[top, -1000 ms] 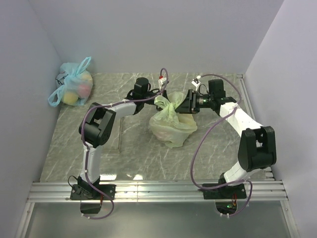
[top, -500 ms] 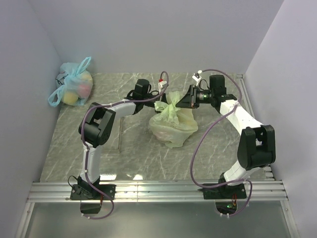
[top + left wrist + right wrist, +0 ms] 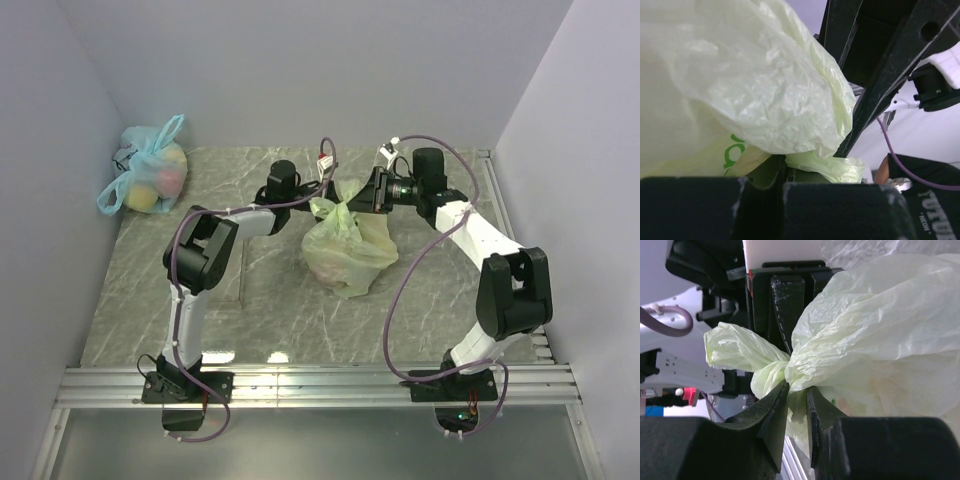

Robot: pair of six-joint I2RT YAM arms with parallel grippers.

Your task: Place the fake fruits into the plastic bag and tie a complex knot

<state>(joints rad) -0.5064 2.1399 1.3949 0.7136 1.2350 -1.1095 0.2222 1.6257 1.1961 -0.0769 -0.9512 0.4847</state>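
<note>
The pale green plastic bag point(image 3: 345, 250) sits bulging in the middle of the table, its neck gathered into a twist at the top. The fake fruits are inside it and show only as faint shapes through the plastic. My left gripper point(image 3: 322, 203) is shut on a strip of the bag's handle at the left of the twist; the bag point(image 3: 750, 95) fills the left wrist view. My right gripper point(image 3: 368, 196) is part open around the gathered neck point(image 3: 799, 390) from the right, its fingers point(image 3: 775, 405) on either side of the bunched plastic.
A light blue knotted bag point(image 3: 148, 178) with pale fruits lies in the far left corner by the wall. A clear rectangular tray point(image 3: 240, 290) stands left of the green bag. Walls close in on the left, back and right.
The right gripper has moved toward the back of the table with the bag's neck, shifting left and back. The bag's top has been drawn up and back.
</note>
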